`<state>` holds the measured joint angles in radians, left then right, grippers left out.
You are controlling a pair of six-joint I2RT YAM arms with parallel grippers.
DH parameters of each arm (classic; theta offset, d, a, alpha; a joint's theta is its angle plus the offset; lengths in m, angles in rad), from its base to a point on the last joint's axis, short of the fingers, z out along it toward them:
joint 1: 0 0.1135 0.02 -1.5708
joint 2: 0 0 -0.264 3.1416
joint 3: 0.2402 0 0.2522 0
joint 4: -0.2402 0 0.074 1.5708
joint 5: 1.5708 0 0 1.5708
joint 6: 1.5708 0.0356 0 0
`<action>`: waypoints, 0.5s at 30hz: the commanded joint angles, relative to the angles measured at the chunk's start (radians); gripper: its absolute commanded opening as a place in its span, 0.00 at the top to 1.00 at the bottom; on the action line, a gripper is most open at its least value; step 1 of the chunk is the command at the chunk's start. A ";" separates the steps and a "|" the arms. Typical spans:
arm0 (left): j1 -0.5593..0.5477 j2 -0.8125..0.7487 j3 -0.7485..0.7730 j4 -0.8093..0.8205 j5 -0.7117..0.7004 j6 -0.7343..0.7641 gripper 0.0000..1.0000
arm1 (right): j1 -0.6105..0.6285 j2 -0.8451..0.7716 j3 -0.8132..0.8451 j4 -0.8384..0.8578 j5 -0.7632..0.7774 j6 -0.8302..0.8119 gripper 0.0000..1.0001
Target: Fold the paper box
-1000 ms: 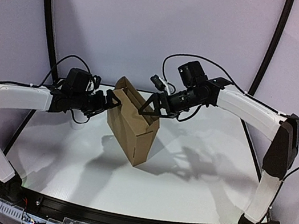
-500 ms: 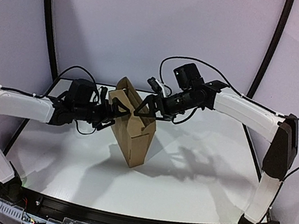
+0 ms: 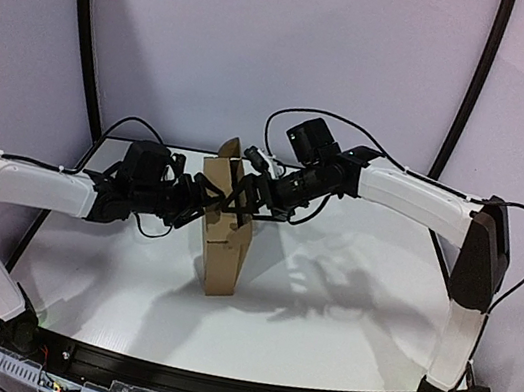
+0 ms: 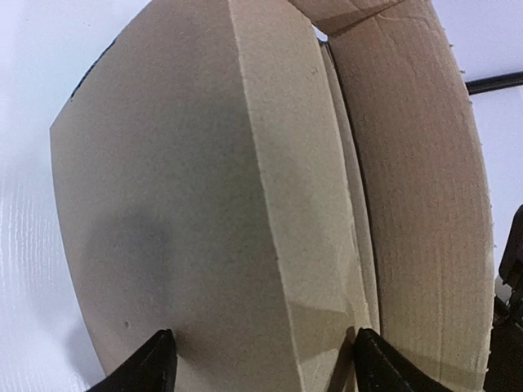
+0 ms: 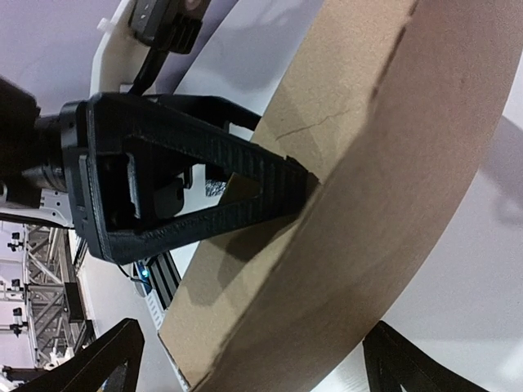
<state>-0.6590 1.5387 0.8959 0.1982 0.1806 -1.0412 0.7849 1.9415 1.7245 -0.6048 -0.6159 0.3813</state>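
The brown cardboard paper box (image 3: 224,250) stands on edge on the white table, nearly upright, with a flap sticking up at its top. My left gripper (image 3: 209,197) meets its upper left side. In the left wrist view the box (image 4: 204,204) fills the frame, and the left gripper (image 4: 261,363) has its jaws apart, straddling the box's narrow side. My right gripper (image 3: 245,203) is at the upper right side. In the right wrist view its jaws (image 5: 253,359) stand wide apart, with the box (image 5: 368,163) running between them. A left finger (image 5: 204,188) rests against the cardboard.
The white table (image 3: 351,324) stretches out around the box. Black frame poles (image 3: 83,32) rise at the back left and right. A black rail (image 3: 208,385) runs along the near edge by the arm bases.
The box has swung from a leaning tilt to nearly upright and shifted a little left. Both grippers have moved in closer around its top, the left reaching further right.
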 commanded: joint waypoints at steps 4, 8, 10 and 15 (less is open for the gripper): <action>-0.079 -0.025 0.020 -0.067 -0.099 -0.053 0.31 | 0.034 0.042 0.068 0.073 0.000 0.039 0.05; -0.099 -0.012 0.034 -0.091 -0.136 -0.070 0.33 | 0.038 0.054 0.064 0.082 0.019 0.056 0.05; -0.109 -0.011 0.034 -0.094 -0.161 -0.088 0.33 | 0.040 0.058 0.062 0.102 0.013 0.068 0.06; -0.139 -0.007 0.053 -0.108 -0.230 -0.115 0.37 | 0.051 0.065 0.075 0.092 0.051 0.062 0.06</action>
<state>-0.7517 1.5387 0.9195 0.1463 -0.0376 -1.1202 0.8051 1.9736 1.7653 -0.5945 -0.5972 0.4465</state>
